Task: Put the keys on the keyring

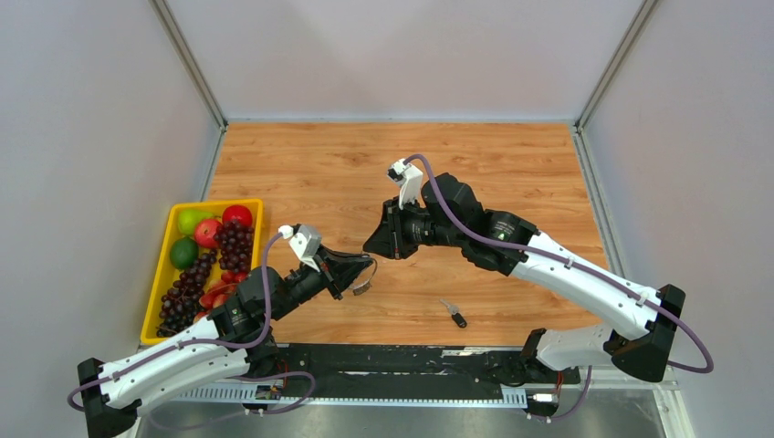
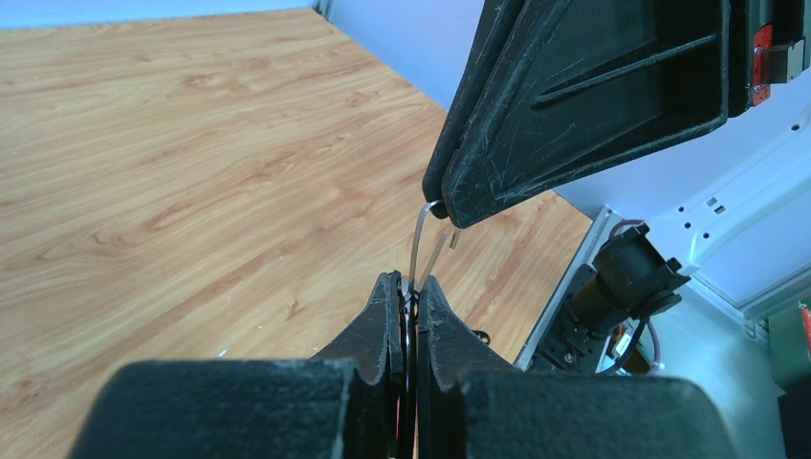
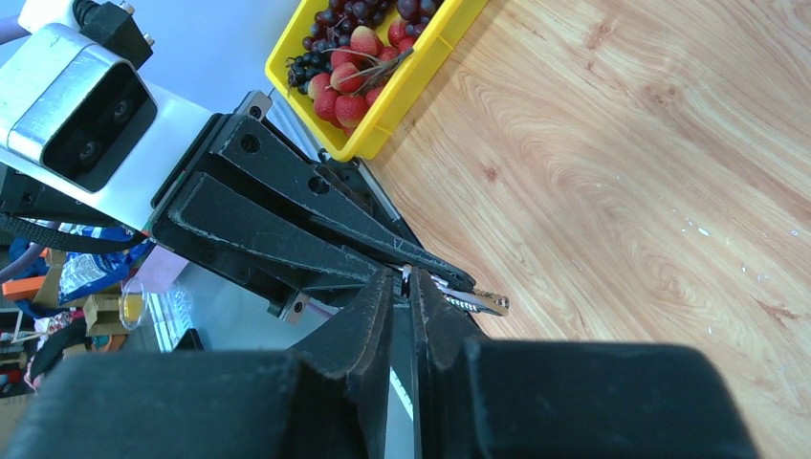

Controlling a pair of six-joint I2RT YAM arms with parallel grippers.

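Note:
My left gripper (image 1: pixel 358 274) is shut on the keyring, a thin silver wire ring (image 2: pixel 418 251) that rises from its tips (image 2: pixel 409 287). Small silver keys (image 1: pixel 363 288) hang below the left gripper's tips. My right gripper (image 1: pixel 376 248) meets it tip to tip, high above the table. It is shut, with a sliver of the ring's wire pinched between its tips (image 3: pixel 405 277). The silver keys' blades (image 3: pixel 475 302) stick out just beyond the right gripper's tips. A key with a black head and a short silver blade (image 1: pixel 454 315) lies loose on the wooden table, near the front edge.
A yellow tray (image 1: pixel 155 292) of grapes, apples and strawberries stands at the table's left edge and also shows in the right wrist view (image 3: pixel 421 86). Grey walls enclose the table on three sides. A black rail runs along the front edge (image 1: pixel 392 358).

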